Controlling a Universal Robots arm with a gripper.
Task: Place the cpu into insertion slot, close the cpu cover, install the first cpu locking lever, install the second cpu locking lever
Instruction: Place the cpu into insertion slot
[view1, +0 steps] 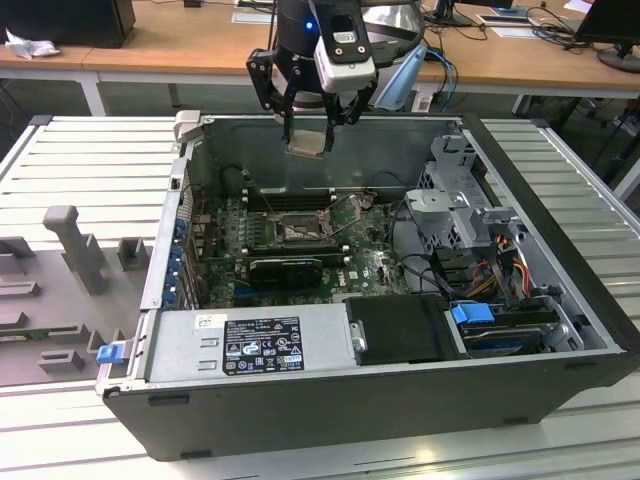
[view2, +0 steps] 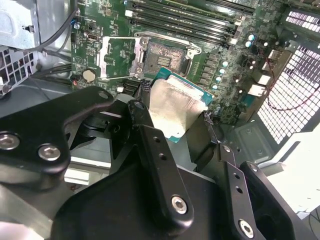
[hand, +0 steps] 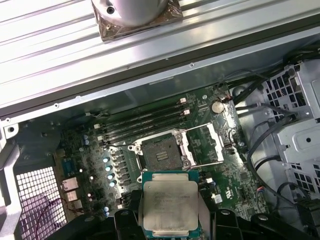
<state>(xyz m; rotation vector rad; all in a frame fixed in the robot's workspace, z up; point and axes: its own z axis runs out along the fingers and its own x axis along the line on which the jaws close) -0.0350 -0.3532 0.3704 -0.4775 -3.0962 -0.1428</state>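
Note:
My gripper (view1: 308, 128) hangs above the open computer case, shut on the cpu (view1: 307, 141), a flat silvery square chip held by two opposite edges. In both wrist views the cpu (view2: 176, 106) (hand: 170, 204) sits between the black fingers (view2: 150, 145), well above the green motherboard (hand: 90, 150). The insertion slot (hand: 162, 154) (view2: 167, 54) (view1: 298, 232) lies bare and dark below it. Beside the slot the cpu cover (hand: 206, 145) (view2: 117, 57) is swung open.
The case walls (view1: 320, 125) ring the board. Memory slots (hand: 145, 122) run behind the socket and a long black card (view1: 285, 268) lies in front. A silver power supply (view1: 250, 345) lies at the front left, and a drive cage (view1: 455, 195) and cables (view1: 500, 265) crowd the exterior view's right.

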